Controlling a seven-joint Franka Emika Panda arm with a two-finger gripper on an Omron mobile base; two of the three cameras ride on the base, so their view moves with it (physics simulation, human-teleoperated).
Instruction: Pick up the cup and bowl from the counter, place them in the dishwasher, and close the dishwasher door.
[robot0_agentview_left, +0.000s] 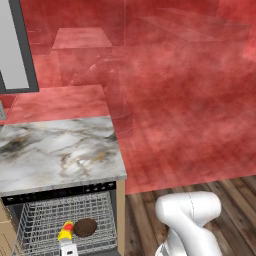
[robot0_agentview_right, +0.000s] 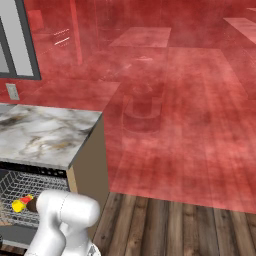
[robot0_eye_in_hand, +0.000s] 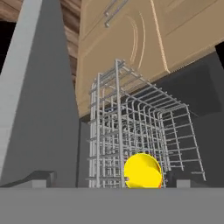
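Note:
The dishwasher stands open under the marble counter, its wire rack in view. In the rack the yellow cup lies on its side, right beside the dark brown bowl. From the right base view the cup shows at the rack's near edge, with the bowl mostly hidden behind my arm. In the hand view my gripper is open with nothing between its fingertips; the cup sits just ahead in the rack. The grey dishwasher door stands open on the left.
Tan wooden cabinet fronts flank the dishwasher. Wood flooring lies to the right of it. A red-tinted mirrored surface spreads behind the counter. A window frame stands at the far left.

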